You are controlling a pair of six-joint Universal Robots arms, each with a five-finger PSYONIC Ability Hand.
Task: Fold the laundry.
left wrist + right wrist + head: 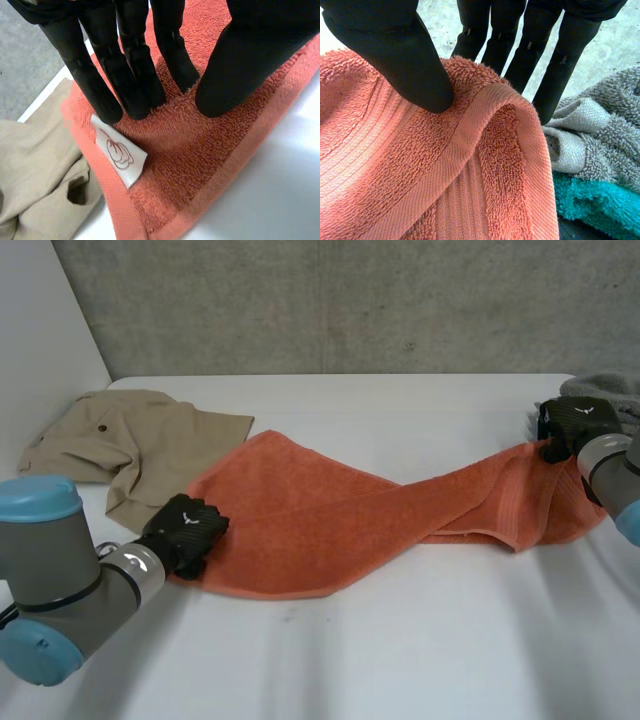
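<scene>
Out past the left robot hand (185,530), on its outer side, I see a beige garment (120,440) lying crumpled on the white counter (400,650); one edge of it lies just beside the hand. The hand sits on the near left corner of the orange towel (330,520). In its wrist view I read the hand as closed. Its fingers (100,75) are straight, with their tips set down on the terry, and the thumb tip is planted opposite them. I see the cloth pinched between them. Just beyond the fingertips a white label (119,155) with a looped line drawing is sewn at the towel's border, and the beige garment lies next to that edge.

From that corner the towel runs across the counter toward the other arm. It lies flat and wide near the left hand. Towards the right it narrows and folds over itself, and its far end lies beneath the right robot hand (572,425).

I see that hand gripping the towel. The thumb presses one face of a raised fold at the woven band along the towel's end, and the fingers stand straight behind the fold, so the cloth is pinched between them. Just beyond those fingers lies a grey towel (605,130), with a teal towel (600,205) beneath it.
</scene>
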